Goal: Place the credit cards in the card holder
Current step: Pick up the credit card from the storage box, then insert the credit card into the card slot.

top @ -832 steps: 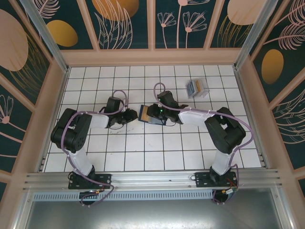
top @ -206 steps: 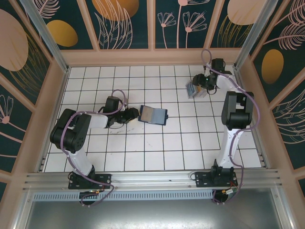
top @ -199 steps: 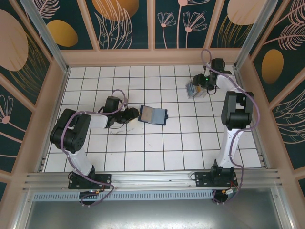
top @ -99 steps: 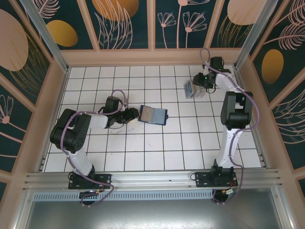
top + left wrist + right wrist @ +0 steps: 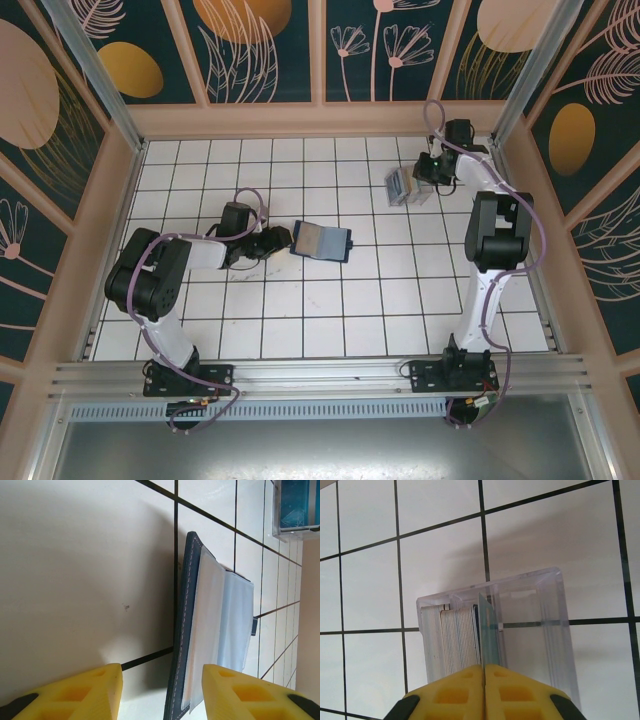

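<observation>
Two yellow fingers [image 5: 520, 692] of the right gripper [image 5: 484, 669] are pressed together on a teal credit card [image 5: 488, 625], which shows edge-on, so its face cannot be read. It stands upright in the clear plastic rack [image 5: 555, 630], just beside a packed row of grey credit cards [image 5: 452, 635]. The lower ends of the rack and the cards are hidden behind the fingers. From the top camera the rack [image 5: 405, 186] sits at the far right of the tiled table [image 5: 300, 310], with the right gripper [image 5: 424, 172] against it and too small for its jaws to be made out. The left gripper [image 5: 161, 672] stands spread, pinching nothing. The card holder [image 5: 220, 615] lies open and flat on the tile ahead of it, its near corner cut off by the frame. From above, the card holder [image 5: 321, 241] lies mid-table just beside the left gripper [image 5: 272, 243], well apart from the rack.
</observation>
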`<control>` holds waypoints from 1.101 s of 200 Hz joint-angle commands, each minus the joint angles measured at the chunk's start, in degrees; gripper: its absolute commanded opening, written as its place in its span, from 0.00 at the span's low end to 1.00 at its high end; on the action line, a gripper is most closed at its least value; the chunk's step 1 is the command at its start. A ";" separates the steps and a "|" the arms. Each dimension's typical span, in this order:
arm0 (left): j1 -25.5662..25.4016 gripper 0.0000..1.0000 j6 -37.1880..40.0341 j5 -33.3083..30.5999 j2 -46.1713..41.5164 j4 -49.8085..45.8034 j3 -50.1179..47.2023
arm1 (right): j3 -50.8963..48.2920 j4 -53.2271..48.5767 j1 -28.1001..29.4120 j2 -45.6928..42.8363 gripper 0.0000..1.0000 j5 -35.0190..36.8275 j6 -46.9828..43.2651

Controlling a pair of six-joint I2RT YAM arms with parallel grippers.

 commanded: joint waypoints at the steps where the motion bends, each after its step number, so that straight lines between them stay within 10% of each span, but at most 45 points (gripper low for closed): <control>1: 0.00 0.47 0.93 -1.57 -0.74 -4.00 -0.15 | -0.32 -0.36 0.12 -2.54 0.05 -0.27 -0.07; 137: 0.05 0.42 3.31 0.57 -1.84 -4.65 -0.91 | -23.25 7.88 5.60 -28.21 0.00 14.79 8.62; 220: -3.86 0.32 3.93 6.39 1.44 -4.81 1.11 | -48.96 35.75 26.27 -36.59 0.00 -3.36 28.33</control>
